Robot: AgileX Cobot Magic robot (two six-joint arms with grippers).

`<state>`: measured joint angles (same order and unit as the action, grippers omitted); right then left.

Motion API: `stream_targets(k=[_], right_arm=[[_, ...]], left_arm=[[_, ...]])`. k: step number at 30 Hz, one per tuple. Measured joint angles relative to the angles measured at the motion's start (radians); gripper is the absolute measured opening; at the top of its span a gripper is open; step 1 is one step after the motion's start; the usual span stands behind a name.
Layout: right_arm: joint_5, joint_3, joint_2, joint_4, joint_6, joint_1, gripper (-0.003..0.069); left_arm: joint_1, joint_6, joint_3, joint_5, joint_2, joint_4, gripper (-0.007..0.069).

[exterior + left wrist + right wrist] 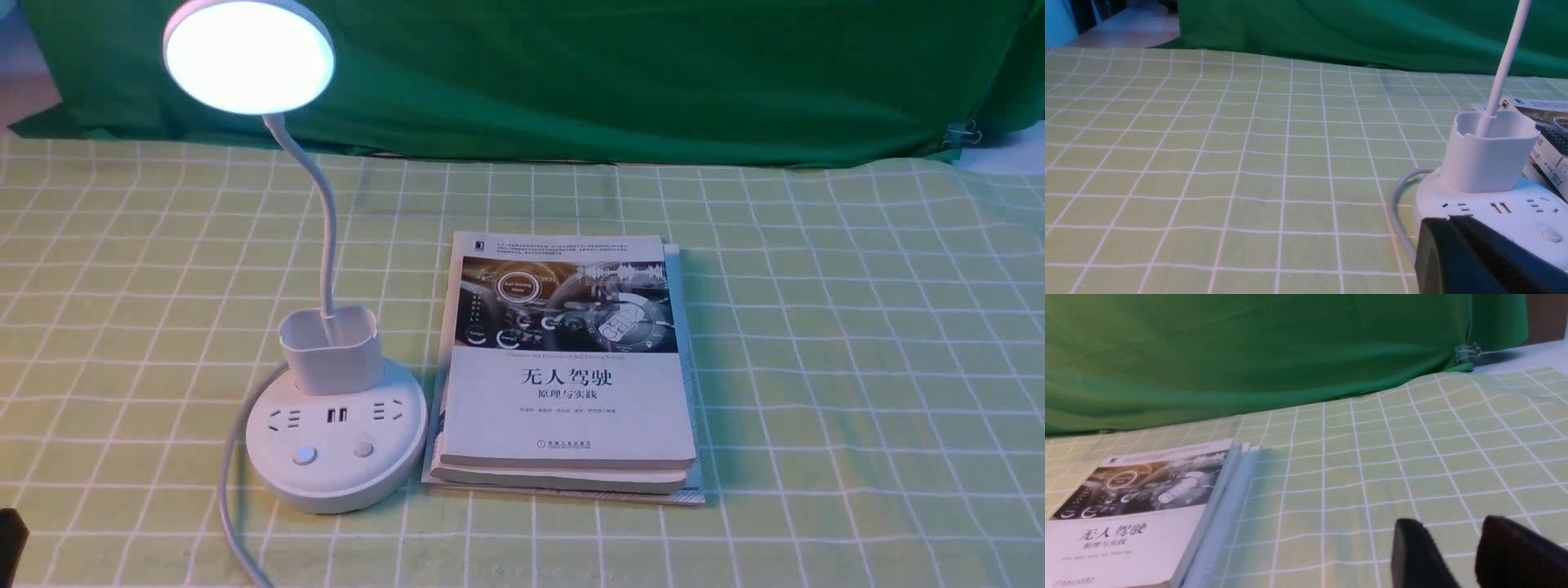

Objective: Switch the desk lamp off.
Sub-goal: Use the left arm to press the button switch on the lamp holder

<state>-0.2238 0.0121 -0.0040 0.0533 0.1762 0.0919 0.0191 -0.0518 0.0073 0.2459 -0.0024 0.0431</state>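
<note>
- The left gripper (1448,222) is closed, its two fingertips together with nothing visible pinched between them; it shows in front of the desk lamp (336,445) in the left wrist view, and whether it touches the lamp cannot be told.
- The right gripper (1451,522) is parted, a modest gap between its two fingers, holding and touching nothing visible; it is well apart from the lamp, on the lamp's right side.
- One desk lamp stands upright on one green checked tablecloth (849,367), left of the books; it is lit.
- The lamp has one round disc head (249,57), glowing white, one bendy neck (328,220) and one cup holder (331,359).
- Its base bears two round buttons, the left button (304,455) bluish and bright, the right button (363,449) plain, plus two USB ports (336,416) and two socket outlets.
- One gray power cable (231,490) curves around the lamp's left side.
- At least three stacked books (571,416) lie just right of the lamp, a Chinese-titled paperback on top.
- One green cloth backdrop (612,82) hangs behind the lamp.
- One binder clip (963,133) sits behind and well right of the lamp.
</note>
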Motion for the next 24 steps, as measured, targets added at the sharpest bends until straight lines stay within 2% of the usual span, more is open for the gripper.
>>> stream_targets(k=[20,24], right_arm=[[0.0,0.0,0.0,0.0,0.0,0.0,0.0237],[0.0,0.0,0.0,0.0,0.0,0.0,0.0237]], left_arm=[[0.0,0.008,0.0,-0.03,0.0,0.005,0.0001],[0.0,0.143,0.0,-0.161,0.0,0.202,0.0001]])
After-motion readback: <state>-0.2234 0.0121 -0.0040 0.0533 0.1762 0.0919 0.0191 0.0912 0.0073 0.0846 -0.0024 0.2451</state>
